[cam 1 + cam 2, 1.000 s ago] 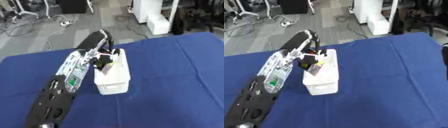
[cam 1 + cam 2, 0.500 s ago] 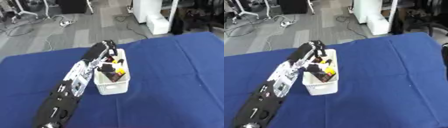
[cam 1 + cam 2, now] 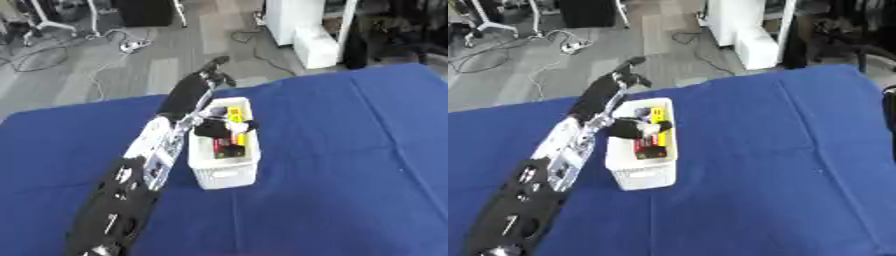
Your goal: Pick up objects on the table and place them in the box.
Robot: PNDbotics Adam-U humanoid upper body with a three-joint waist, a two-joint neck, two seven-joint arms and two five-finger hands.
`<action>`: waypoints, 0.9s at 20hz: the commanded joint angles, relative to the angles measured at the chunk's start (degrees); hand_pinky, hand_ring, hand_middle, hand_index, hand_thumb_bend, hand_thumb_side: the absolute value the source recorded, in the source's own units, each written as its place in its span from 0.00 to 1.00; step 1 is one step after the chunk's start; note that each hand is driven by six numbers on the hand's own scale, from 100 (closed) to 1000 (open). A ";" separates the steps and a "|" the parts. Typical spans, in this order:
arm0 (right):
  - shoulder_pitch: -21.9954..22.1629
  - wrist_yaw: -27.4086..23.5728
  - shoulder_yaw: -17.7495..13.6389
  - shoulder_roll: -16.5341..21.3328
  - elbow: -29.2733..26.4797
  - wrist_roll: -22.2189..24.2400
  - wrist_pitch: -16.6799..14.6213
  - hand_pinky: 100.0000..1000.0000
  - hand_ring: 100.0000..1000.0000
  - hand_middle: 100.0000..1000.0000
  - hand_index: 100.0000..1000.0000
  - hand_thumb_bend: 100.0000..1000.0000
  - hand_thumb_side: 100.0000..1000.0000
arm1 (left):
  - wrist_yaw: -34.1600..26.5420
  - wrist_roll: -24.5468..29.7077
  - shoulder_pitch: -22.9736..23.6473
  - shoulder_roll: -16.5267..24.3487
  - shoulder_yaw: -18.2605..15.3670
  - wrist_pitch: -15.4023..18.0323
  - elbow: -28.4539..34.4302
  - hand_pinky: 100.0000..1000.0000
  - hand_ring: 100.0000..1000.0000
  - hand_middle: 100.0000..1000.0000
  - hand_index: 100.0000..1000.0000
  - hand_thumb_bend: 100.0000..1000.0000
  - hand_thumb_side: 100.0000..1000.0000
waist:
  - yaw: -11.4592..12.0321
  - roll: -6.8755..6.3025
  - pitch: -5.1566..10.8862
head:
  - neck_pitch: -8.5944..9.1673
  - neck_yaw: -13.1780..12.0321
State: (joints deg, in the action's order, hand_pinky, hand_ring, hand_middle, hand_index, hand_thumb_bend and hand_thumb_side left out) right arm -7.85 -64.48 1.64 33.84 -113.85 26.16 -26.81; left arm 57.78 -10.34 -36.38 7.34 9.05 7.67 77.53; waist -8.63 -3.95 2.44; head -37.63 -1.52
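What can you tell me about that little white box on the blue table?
The white box is a small oblong bin, plastic by its look, with slotted walls and an open top. It stands upright on the blue cloth, near the table's far edge. Inside lies one yellow, red and black carton. The robot's left arm stretches along its left side.

The box (image 3: 226, 170) stands on the counter (image 3: 350, 165) left of its middle, close to the far edge. My left arm (image 3: 144, 165) comes in from the near left corner and runs along the box's left side. My left hand (image 3: 208, 74) reaches past the box's far end, toward the counter's far edge. Inside the box lies a single printed carton. Beyond the far edge is the floor (image 3: 131, 60).
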 commanded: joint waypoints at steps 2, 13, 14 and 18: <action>0.22 0.47 -0.45 1.38 -0.75 0.11 -0.27 0.07 0.21 0.16 0.31 0.00 1.00 | -1.84 -2.46 -0.76 1.98 -1.19 -3.66 8.28 0.73 0.72 0.95 0.74 0.60 0.60 | 0.47 0.45 0.55 | 0.92 0.37; 1.72 2.08 -0.58 0.95 -0.75 0.49 -1.23 0.07 0.21 0.16 0.31 0.00 1.00 | -6.34 -3.79 7.16 0.12 -1.57 -10.58 22.38 0.67 0.65 0.93 0.77 0.42 0.55 | 2.00 1.06 0.42 | 0.84 -0.60; 1.79 2.20 -0.58 0.88 -0.75 0.55 -1.33 0.07 0.21 0.16 0.31 0.00 1.00 | -6.55 -3.72 8.37 -0.66 -1.77 -11.09 22.98 0.65 0.62 0.94 0.80 0.36 0.54 | 2.12 1.16 0.32 | 0.84 -0.82; 2.09 2.72 -0.67 0.58 -0.75 0.76 -1.85 0.07 0.21 0.16 0.31 0.00 1.00 | -8.39 -4.21 11.88 -2.70 -2.13 -11.92 24.82 0.59 0.58 0.92 0.81 0.29 0.58 | 2.45 1.53 -0.03 | 0.45 -1.27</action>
State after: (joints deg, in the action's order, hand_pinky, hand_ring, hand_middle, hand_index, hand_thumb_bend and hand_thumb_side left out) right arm -5.43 -62.03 1.53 33.76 -113.84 26.84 -28.35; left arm 50.23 -14.31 -24.01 4.94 7.46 -3.84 100.70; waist -6.22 -2.76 2.04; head -37.28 -2.15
